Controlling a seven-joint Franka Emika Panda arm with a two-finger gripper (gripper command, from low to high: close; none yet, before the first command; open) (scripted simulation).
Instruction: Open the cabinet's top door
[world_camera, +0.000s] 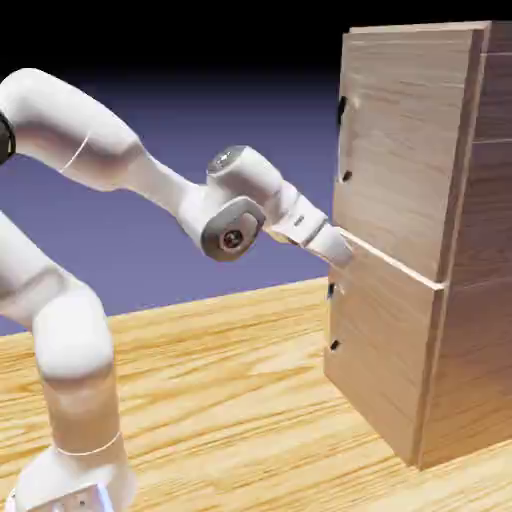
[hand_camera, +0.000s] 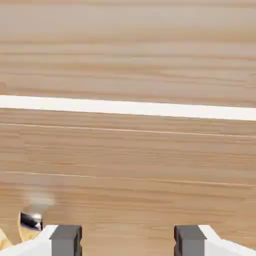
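The cabinet (world_camera: 485, 210) runs out of the exterior view at the right, so part of its side is cut off. Its top door (world_camera: 400, 140) is at the right of the scene, above the shorter lower door (world_camera: 385, 335), and looks closed. The top door's handle, near its left edge, is hard to make out: two dark ends (world_camera: 347, 176) show, with a pale, blurred stretch between them. The arm (world_camera: 85, 130) is cut off at the left, so the bend joining its two stretches is lost.

The gripper (hand_camera: 128, 241) is at the cabinet's left part, by the seam between the doors; its fingers can't be told from the pale wood in the exterior view. In the hand view only their blocky grey tips show, standing wide apart with nothing between them. Whether they touch the wood, I cannot tell.

The doors are flat panels with fine, pale-brown grain. A straight white strip (hand_camera: 128, 106) crosses the hand view, and a small shiny dark piece (hand_camera: 31, 221) sits near the left tip, too little of it showing to name. The table (world_camera: 210, 380) has yellower, bolder, wavy grain; the arm is smooth, white and rounded.
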